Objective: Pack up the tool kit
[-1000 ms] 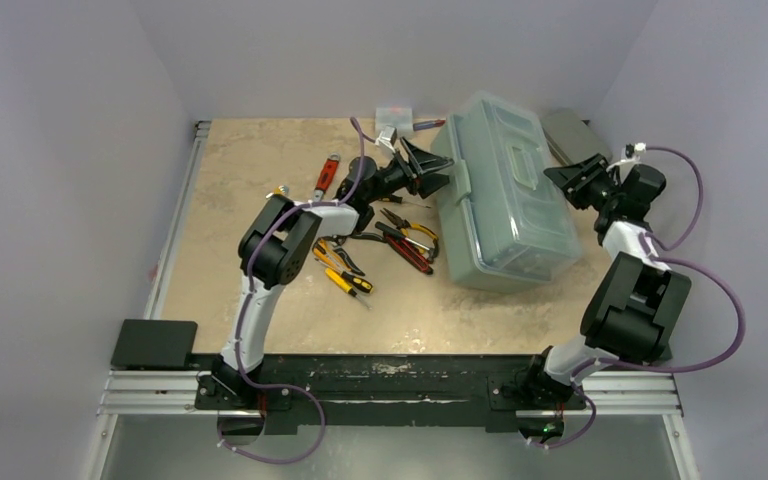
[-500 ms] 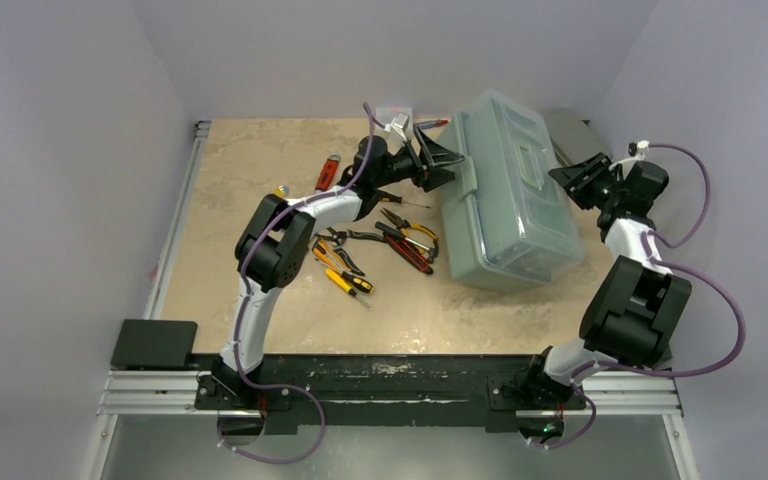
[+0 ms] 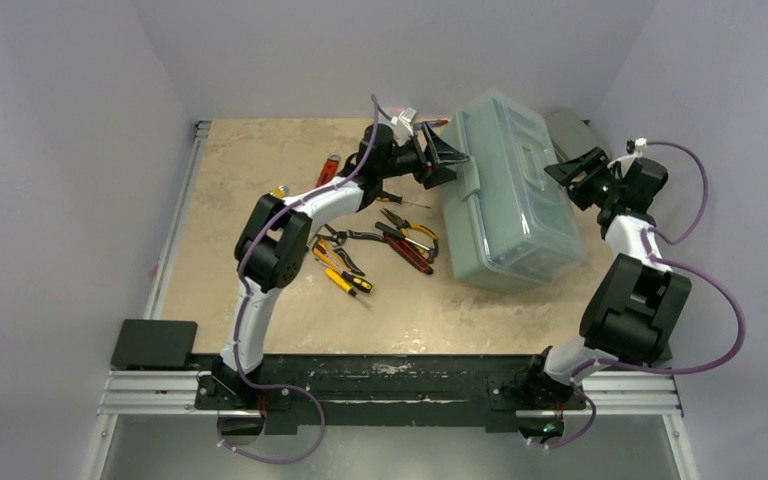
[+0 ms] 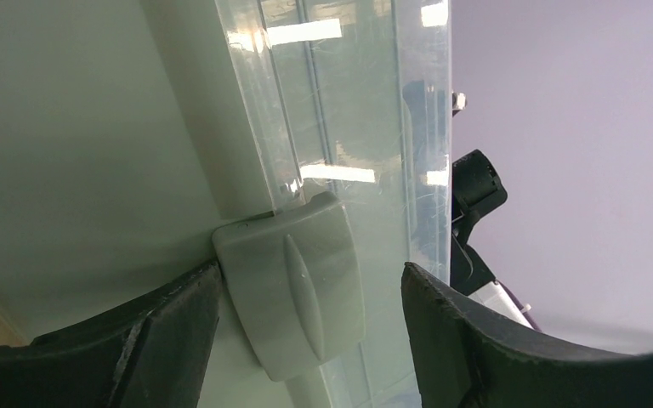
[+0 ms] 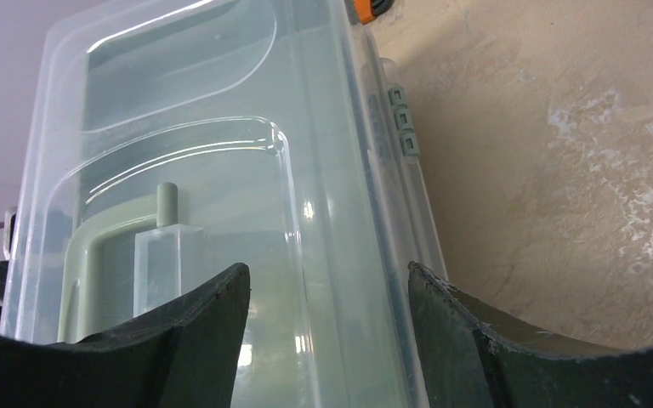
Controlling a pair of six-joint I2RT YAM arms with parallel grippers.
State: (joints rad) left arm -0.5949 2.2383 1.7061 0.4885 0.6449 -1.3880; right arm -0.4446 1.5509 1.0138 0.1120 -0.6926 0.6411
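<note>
– Toolbox (image 3: pixel 510 200) first: where does it sit, and is anything packed yet?

– Nearest to the arms, the loose pliers (image 3: pixel 410 252) and screwdrivers (image 3: pixel 348 282) lie in a cluster at the middle of the counter (image 3: pixel 260 180), just beside the left arm's elbow. None of them is in the box. Beyond them, toward 2 o'clock, the toolbox rests on the counter with its translucent lid (image 5: pixel 221 170) down.

– And the arms?

– The left fingers (image 3: pixel 445 160) are at the box's 9 o'clock side, spread wide and straddling the grey-green latch (image 4: pixel 293 289). One finger touches the latch's edge and the other stands apart, so they hold nothing. The right fingers (image 3: pixel 568 168) are at its 3 o'clock side, also spread and empty. Their wrist view looks along the lid and the handle (image 5: pixel 75 263). I can't tell whether they touch the plastic. Farthest back, toward 1 o'clock, a grey pad (image 3: pixel 572 128) lies behind the box.

– So what could go wrong?

– I take the step to be undoing that latch. It is smooth and rounded, so fingers closing off-centre could skid off it. Nothing clamps the box. A tug toward 9 o'clock may drag or tip the whole toolbox rather than free the lid, and a shove the other way would push it into the right fingers. The left elbow is also close to the tools, so a low swing could scatter them.
</note>
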